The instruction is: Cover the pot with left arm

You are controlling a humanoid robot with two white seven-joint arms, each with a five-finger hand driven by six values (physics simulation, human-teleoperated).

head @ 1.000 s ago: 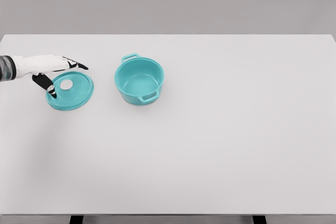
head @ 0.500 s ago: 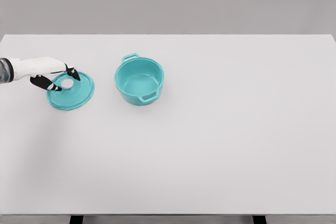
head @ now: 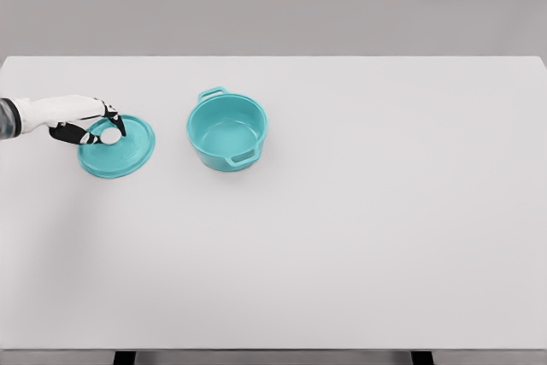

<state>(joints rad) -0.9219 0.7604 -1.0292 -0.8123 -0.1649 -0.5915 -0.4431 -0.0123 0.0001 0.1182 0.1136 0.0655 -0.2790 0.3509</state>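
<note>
Left hand (head: 90, 126): enters from the left edge, white with dark fingertips, fingers curled around the white knob (head: 111, 136).
Grip: fingers closed about the knob from both sides; firmness of contact cannot be judged.
Lid (head: 120, 150): teal disc under and just right of the hand, on or very near the table; whether it is lifted cannot be told.
Pot (head: 226, 132): teal, open, upright, two side handles, on the table to the right of the hand, apart from the lid.
Gap between lid and pot: bare table surface, nothing standing in it.
Table (head: 359, 228): white, carries lid and pot only.
Right hand: out of view.
</note>
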